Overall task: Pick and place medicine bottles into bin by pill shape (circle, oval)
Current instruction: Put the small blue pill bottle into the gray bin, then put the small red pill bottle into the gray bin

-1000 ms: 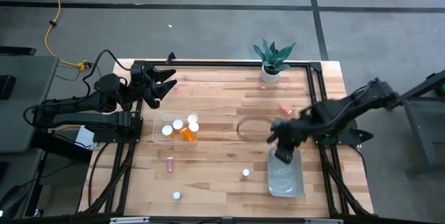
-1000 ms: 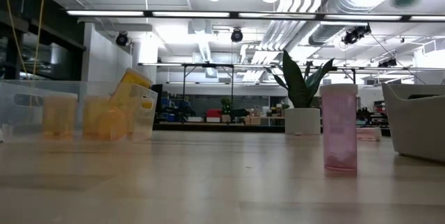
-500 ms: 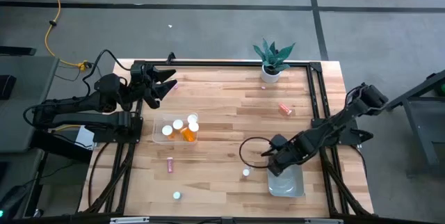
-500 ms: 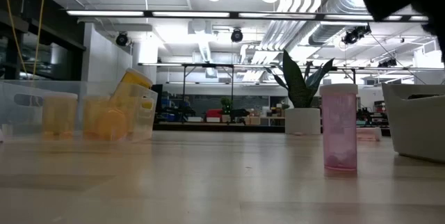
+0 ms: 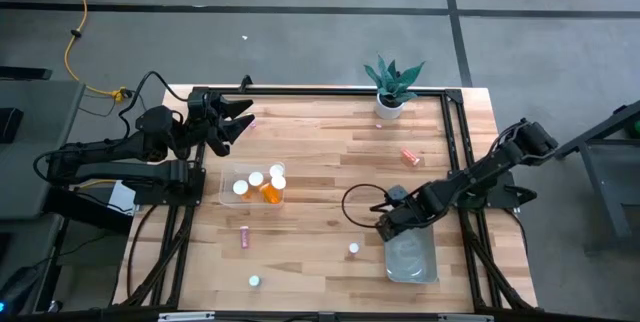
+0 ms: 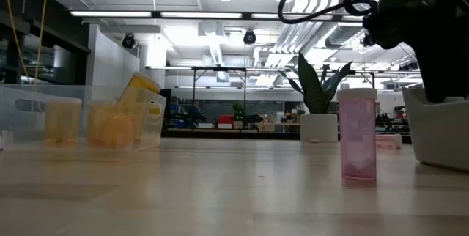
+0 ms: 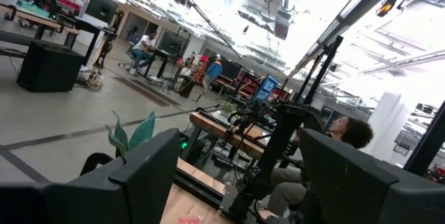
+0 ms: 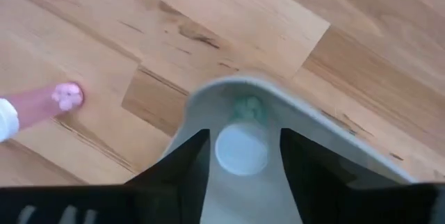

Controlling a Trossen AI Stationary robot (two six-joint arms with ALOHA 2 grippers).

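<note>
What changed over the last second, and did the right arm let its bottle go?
The right gripper came down and turned over the far end of the right bin, and its fingers have parted. A white-capped bottle now sits between them inside the bin corner, apparently released. The left gripper, the left bin and the loose bottles stayed put.

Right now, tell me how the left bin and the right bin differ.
The left bin holds several bottles, orange with white caps. The right bin shows only one white-capped bottle, in a corner. The right gripper hangs over one end of the right bin, while the left gripper is clear of the left bin, near the table's far left corner. The left bin is clear plastic, the right bin is opaque grey, and both sit on the wooden table.
</note>
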